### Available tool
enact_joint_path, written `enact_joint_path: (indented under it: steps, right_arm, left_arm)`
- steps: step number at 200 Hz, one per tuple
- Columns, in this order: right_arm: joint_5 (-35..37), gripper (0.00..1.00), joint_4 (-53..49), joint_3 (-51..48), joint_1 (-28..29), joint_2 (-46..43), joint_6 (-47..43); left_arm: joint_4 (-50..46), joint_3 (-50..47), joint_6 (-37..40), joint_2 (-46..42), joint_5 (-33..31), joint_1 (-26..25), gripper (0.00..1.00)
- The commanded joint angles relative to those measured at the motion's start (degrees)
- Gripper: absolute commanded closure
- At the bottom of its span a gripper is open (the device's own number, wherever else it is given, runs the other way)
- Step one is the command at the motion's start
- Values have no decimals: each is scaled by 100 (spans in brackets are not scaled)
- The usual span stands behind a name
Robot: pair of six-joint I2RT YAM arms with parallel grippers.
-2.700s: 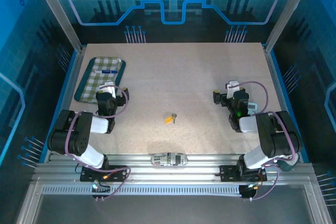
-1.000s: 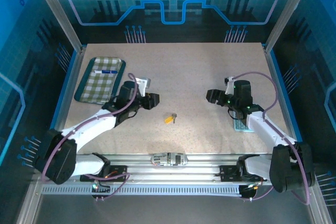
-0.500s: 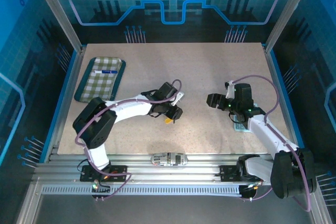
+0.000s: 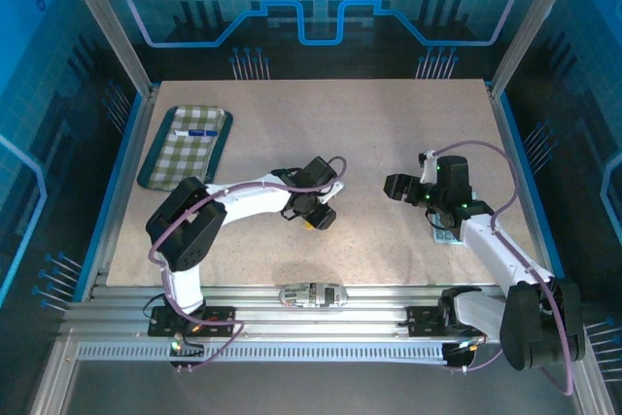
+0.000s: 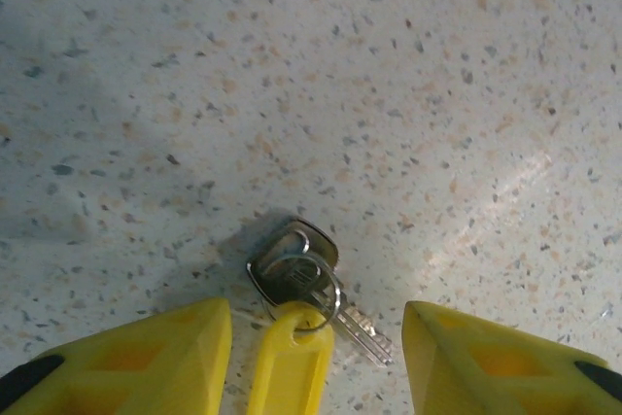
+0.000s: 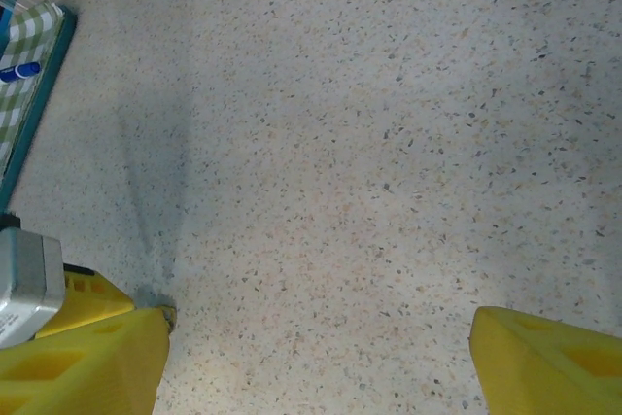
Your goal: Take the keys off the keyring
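Keys (image 5: 282, 274) and keyring (image 5: 290, 371) lie joined on the table (image 4: 389, 114), a little toward 6 o'clock from its middle. The left arm (image 4: 243, 199) reaches in from 8 o'clock, and the right arm (image 4: 491, 250) stretches up from 5 o'clock. A checked tray (image 4: 170, 170) sits at 10 o'clock near the table's edge, with a blue pen (image 4: 199, 132) on it. The left gripper (image 4: 317, 213) hangs right over the keys, with its yellow fingers (image 5: 146, 357) apart at a middling width, one on each side of the keyring and neither touching it. The right gripper (image 6: 316, 362) is at 3 o'clock from the keys, well apart from them, its jaws wide over bare table and holding nothing. In the left wrist view the yellow keyring points to 6 o'clock, its metal loop threaded through the grey key heads, which overlap so their number is unclear. One thin shaft runs toward 4 o'clock.
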Motion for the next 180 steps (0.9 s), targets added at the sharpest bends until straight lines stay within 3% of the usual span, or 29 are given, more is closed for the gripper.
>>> enact_joint_path:
  steps: [1,45,180]
  right_arm:
    - [-136,18,-31,-47,-82,8,2]
    - [-175,18,-45,-73,-101,-57,20]
    - [-224,18,42,-240,-127,-200,140]
  left_arm:
    - [-313,198,131,157,-33,-41,49]
    - [-310,205,156,255,-118,-51,51]
    - [-280,131,275,-156,90,-45,95]
